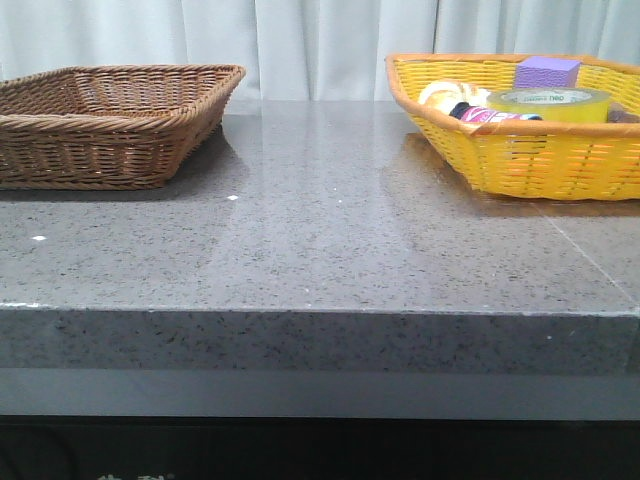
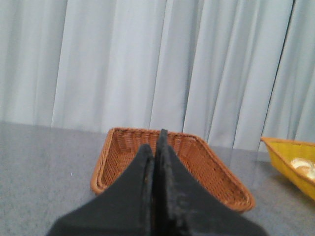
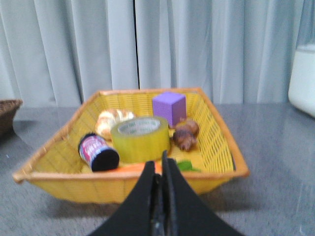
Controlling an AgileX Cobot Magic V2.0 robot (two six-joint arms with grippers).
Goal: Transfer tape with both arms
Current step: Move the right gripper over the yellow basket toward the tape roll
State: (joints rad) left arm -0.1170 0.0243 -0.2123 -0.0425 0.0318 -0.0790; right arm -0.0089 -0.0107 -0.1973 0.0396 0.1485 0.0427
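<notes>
The tape [image 1: 548, 103], a wide yellow roll with a white core, lies flat in the yellow basket [image 1: 520, 160] at the table's right. It also shows in the right wrist view [image 3: 140, 138], in the middle of the basket [image 3: 59, 184]. My right gripper [image 3: 160, 164] is shut and empty, short of the basket's near rim, with the tape beyond it. My left gripper [image 2: 156, 147] is shut and empty, pointing at the empty brown wicker basket [image 2: 216, 167]. Neither arm shows in the front view.
The brown basket [image 1: 110, 125] stands at the table's left. In the yellow basket lie a purple cube [image 3: 169, 107], a dark can with a pink label [image 3: 97, 151], a pale roll [image 3: 112, 120], brown lumps [image 3: 185, 135] and an orange piece [image 3: 140, 167]. A white object [image 3: 302, 78] stands far right.
</notes>
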